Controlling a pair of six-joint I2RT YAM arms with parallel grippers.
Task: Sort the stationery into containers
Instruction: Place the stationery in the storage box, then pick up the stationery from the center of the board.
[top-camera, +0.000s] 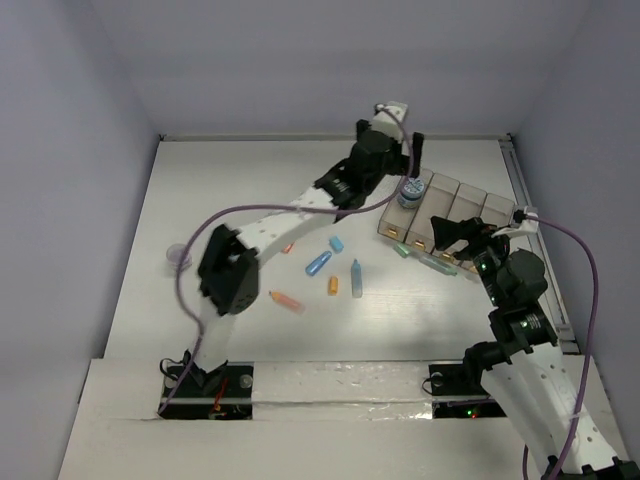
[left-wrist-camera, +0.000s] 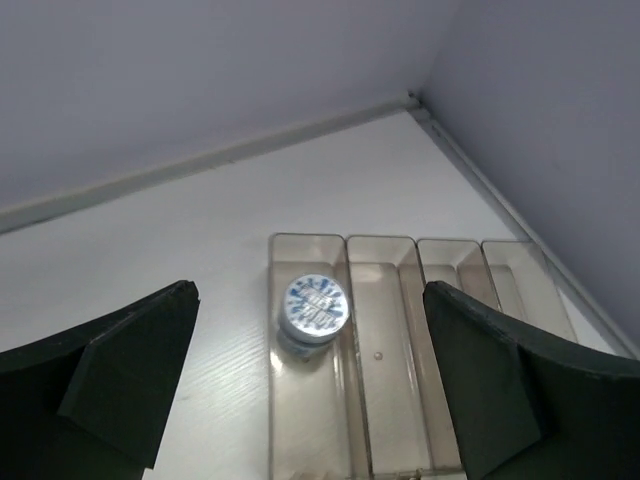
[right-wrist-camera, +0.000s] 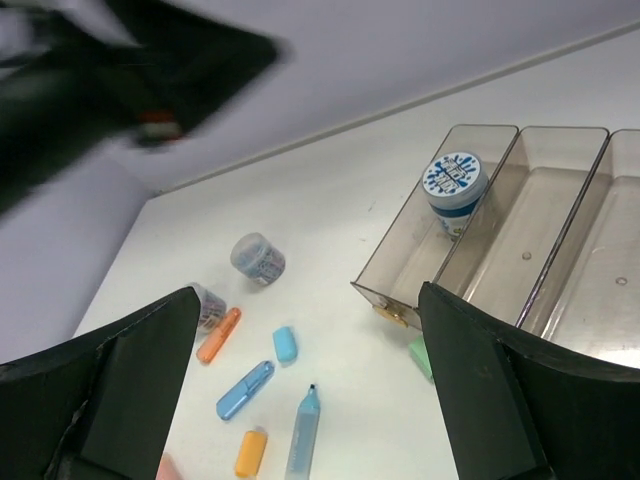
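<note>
**Blue-lidded tub in the organiser's end compartment**

The tub (top-camera: 409, 190) stands in the leftmost compartment of the clear organiser (left-wrist-camera: 380, 241). Its lid has a blue splash print, with writing too small to read. The left gripper (left-wrist-camera: 310, 330) hangs above it, jaws wide apart and empty. The right gripper (right-wrist-camera: 305, 330) is likewise spread and empty. Coloured sticks (top-camera: 318, 263) lie loose on the white table (top-camera: 240, 180), between pale lilac walls.

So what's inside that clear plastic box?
One round clear tub with a blue-speckled lid, in an end compartment. The other three look empty, though their near ends are covered.
</note>
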